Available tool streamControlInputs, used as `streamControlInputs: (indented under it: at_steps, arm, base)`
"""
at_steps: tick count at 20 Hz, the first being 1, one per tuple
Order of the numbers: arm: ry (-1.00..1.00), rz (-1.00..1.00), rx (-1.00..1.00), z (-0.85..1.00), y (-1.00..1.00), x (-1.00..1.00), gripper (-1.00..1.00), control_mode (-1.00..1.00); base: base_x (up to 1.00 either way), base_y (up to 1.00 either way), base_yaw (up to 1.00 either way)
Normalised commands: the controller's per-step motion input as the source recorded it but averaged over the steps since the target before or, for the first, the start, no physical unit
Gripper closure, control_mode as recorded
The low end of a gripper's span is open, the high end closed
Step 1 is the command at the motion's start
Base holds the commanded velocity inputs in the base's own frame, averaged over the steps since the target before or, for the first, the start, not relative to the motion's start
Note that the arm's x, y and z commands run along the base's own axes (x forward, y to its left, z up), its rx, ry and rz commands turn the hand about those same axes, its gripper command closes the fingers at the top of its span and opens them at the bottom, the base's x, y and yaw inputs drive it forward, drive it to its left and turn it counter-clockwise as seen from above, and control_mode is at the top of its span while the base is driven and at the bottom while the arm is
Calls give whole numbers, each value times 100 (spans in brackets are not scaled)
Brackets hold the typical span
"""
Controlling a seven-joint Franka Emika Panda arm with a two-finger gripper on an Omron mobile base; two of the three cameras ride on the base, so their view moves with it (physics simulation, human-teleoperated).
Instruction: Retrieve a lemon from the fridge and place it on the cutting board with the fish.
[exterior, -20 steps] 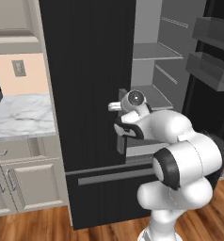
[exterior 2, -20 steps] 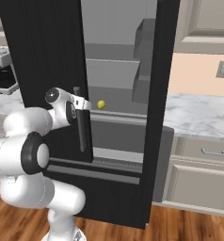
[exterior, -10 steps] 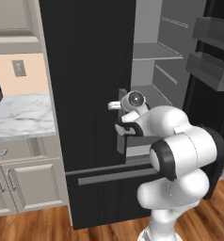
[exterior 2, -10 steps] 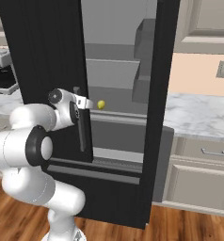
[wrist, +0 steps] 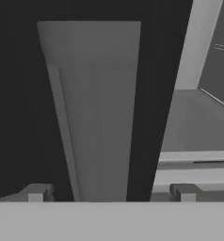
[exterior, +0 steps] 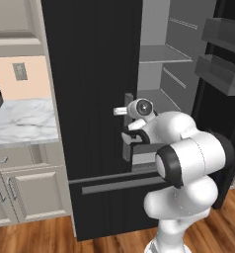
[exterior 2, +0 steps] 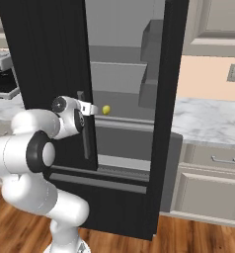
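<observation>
claw [wrist: 109, 193] spread wide, holding nothing, straddling the long grey handle [wrist: 97, 117] on the shut left door of the fridge [exterior: 90, 74]. right door swung open. lemon [exterior 2: 106, 109] sitting on a grey interior shelf [exterior 2: 124, 120], just past the door edge, apart from the claw.

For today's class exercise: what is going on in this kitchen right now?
A white robot arm is at a black fridge. The right door is swung open; the left door is closed. The gripper is open, its fingers either side of the left door's grey handle, not yet closed on it. The lemon sits untouched on a shelf inside the fridge.
</observation>
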Motion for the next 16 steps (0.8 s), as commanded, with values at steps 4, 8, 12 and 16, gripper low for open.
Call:
streamControlInputs:
  at_steps: [4,8,12,16]
  arm:
    - [0,0,0,0,0,6,100,-100]
    - [0,0,-1,1,1,-4,100,-100]
    - [0,-7,-6,15,5,-49,100,-100]
    - [1,-5,-7,25,42,-66,100,-100]
  base:
    - [0,0,0]
    - [0,0,0]
    - [0,0,0]
    - [0,0,0]
